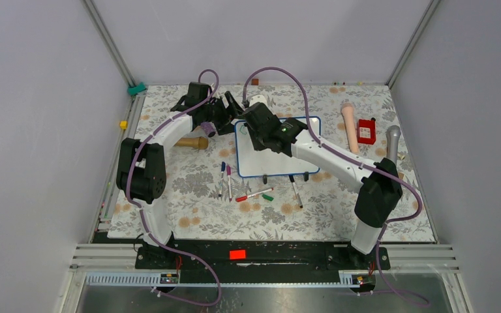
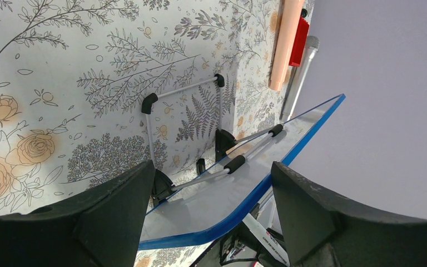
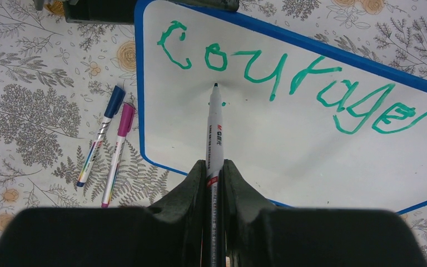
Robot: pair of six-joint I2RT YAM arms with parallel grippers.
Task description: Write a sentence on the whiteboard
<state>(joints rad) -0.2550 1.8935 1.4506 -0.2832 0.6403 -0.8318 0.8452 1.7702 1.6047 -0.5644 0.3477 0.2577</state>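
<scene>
Bending over the whiteboard [image 3: 289, 144], the right gripper [image 3: 215, 169] clamped a marker [image 3: 216, 128], tip under the word [image 3: 289, 83]; the left gripper [image 2: 208, 172] straddled its edge, jaws apart.

Bright, even light, soft shadows; the whiteboard [image 2: 211, 206] gleams with reflections.

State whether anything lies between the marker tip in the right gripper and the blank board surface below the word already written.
Nothing visible does. The right gripper, shut on the marker, has its tip at the whiteboard just under the word; the white below is bare. The left gripper flanks a far corner.
</scene>
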